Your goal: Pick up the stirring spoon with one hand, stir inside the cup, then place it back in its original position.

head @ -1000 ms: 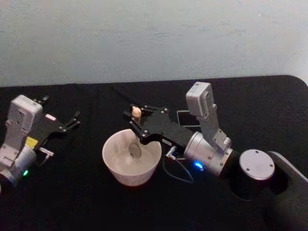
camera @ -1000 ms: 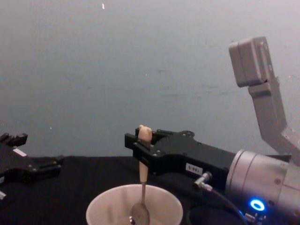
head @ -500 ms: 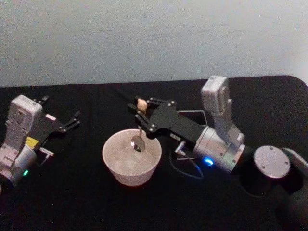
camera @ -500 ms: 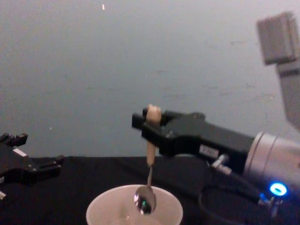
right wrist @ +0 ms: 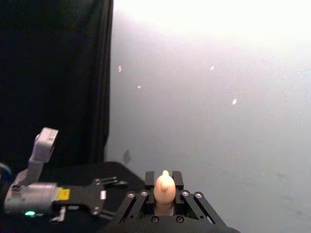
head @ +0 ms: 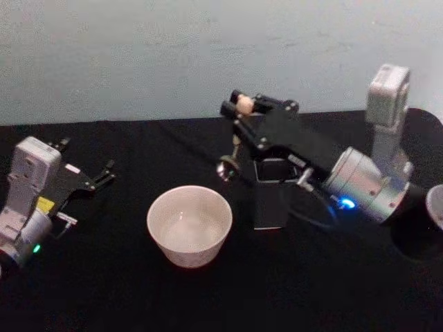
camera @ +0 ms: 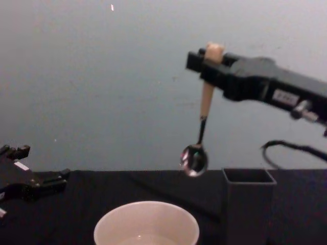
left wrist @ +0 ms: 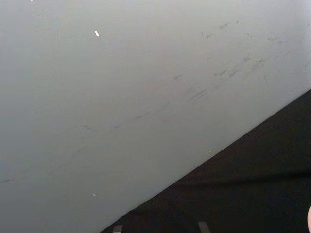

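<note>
- The cup [head: 189, 225] stands nearest to me on the black worktop [head: 104, 290], upright. If I travel too low, the spoon's bowl could knock its thin rim and push the cup or tip it.
- My left hand [head: 104, 173] rests at the left side with its fingers spread and holding nothing, well apart from the cup. I expect no trouble from it.
- The dark holder [head: 270, 200] stands near the cup, on its right. Its square mouth is narrow, so a small error of aim would set the spoon on the edge, and the holder may fall over.
- The spoon [head: 235, 142] hangs in the air with its bowl down and a little tilted. It is higher than both mouths and not yet over the holder.
- My right hand [head: 242, 107] is clamped on the top of the handle, just under the bear head. With so high a grasp the spoon can swing or turn, and the tilt may make it catch the holder's wall. If I let go too early, it would drop on the worktop.
</note>
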{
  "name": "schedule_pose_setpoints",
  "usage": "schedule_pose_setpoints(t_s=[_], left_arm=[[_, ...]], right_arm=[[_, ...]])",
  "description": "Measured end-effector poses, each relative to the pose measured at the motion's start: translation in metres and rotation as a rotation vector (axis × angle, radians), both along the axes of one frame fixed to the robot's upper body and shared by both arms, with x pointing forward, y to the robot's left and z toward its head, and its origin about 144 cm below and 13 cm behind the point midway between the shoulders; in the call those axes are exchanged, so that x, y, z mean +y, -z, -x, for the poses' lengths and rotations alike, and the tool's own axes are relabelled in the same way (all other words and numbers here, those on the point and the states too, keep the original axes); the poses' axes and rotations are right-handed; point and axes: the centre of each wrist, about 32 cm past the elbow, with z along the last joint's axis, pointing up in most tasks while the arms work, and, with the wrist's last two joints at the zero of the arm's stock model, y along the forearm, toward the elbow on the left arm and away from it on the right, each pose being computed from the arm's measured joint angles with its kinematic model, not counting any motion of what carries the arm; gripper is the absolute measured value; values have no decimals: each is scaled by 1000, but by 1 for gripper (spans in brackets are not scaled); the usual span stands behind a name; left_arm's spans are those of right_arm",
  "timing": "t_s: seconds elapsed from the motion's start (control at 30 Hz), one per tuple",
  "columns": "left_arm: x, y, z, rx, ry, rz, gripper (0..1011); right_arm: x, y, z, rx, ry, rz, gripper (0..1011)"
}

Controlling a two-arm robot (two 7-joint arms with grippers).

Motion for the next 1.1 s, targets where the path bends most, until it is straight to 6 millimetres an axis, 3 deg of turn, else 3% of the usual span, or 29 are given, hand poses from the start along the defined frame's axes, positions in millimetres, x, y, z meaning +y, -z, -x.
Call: schedule_pose_setpoints(t_s=[0.27, 0.57, 1.1], left_arm=[[0, 0, 0, 0, 0, 0, 1001], [0, 0, 0, 0, 0, 0, 1002], [0, 0, 0, 0, 0, 0, 1001]], right_arm=[[-25, -16, 1, -14, 70, 7, 214], [-40, -15, 3, 8, 131, 24, 214], [-41, 3, 2, 76, 172, 43, 214]])
